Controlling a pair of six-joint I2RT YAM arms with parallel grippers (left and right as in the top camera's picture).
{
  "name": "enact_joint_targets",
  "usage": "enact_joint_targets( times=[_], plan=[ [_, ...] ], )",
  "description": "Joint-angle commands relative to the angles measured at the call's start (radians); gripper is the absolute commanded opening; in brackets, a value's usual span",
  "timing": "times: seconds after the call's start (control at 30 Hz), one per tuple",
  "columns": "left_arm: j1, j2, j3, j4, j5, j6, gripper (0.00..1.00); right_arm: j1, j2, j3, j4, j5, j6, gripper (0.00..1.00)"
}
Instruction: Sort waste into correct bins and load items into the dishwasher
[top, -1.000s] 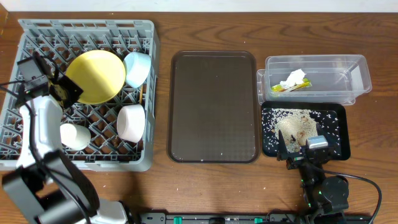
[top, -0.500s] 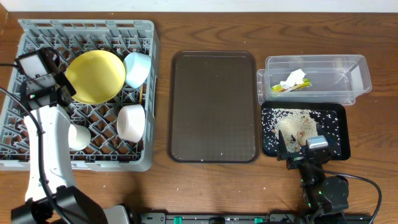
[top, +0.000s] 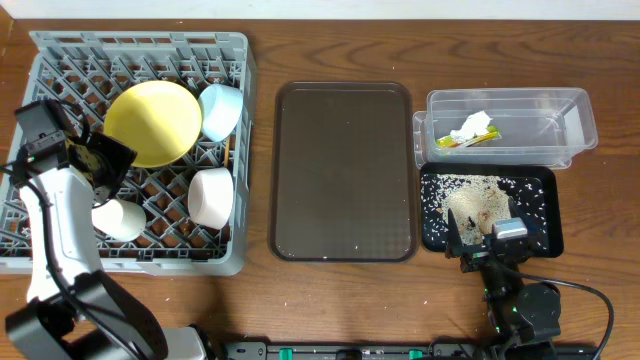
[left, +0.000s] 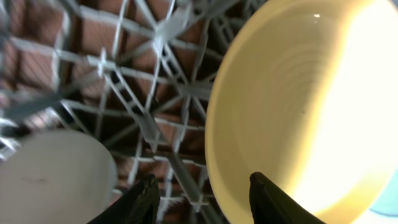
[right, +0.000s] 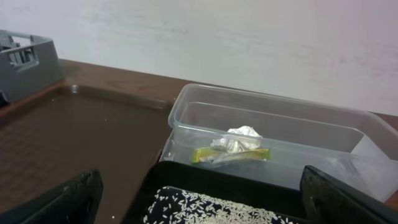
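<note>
The grey dishwasher rack (top: 40, 48) holds a pale yellow plate (top: 155, 122), a light blue bowl (top: 222, 110), a white bowl (top: 211, 196) and a small white cup (top: 120, 218). My left gripper (top: 105, 158) hangs over the rack at the plate's left edge. In the left wrist view the left gripper (left: 202, 186) is open, with the plate (left: 311, 106) rim and rack grid between its fingers; nothing is gripped. The cup (left: 50, 180) lies to its left. My right gripper (top: 490, 245) (right: 200, 186) stands open over the black bin (top: 545, 215) of rice scraps (top: 478, 200). The clear bin (top: 540, 125) holds wrapper (top: 462, 140) and paper (top: 475, 124).
A large brown serving tray (top: 343, 170) lies between the rack and the two bins. In the right wrist view the clear bin (right: 205, 112) sits just behind the black bin (right: 174, 177), with the brown tray (right: 68, 137) to the left.
The left gripper's jaws have parted at the plate's left edge, and the left wrist has shifted a little over the rack. Plate, bowls, cup and right arm are unmoved.
</note>
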Motion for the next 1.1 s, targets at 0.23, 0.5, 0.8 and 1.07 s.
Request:
enact_joint_targets(
  times=[0.23,0.5,0.8,1.07],
  plan=[
    [0.000,0.156,-0.016,0.129,0.071,-0.135,0.49,-0.010,-0.005,-0.004,-0.001,-0.003,0.011,0.99],
    [0.002,0.191,-0.016,0.192,0.078,-0.130,0.15,-0.010,-0.005,-0.004,-0.001,-0.003,0.011,0.99],
    [0.002,0.108,-0.015,0.209,-0.018,0.046,0.07,-0.010,-0.005,-0.004,-0.001,-0.003,0.011,0.99],
    [0.002,-0.088,-0.015,0.241,-0.274,0.278,0.08,-0.010,-0.005,-0.004,-0.001,-0.003,0.011,0.99]
  ],
)
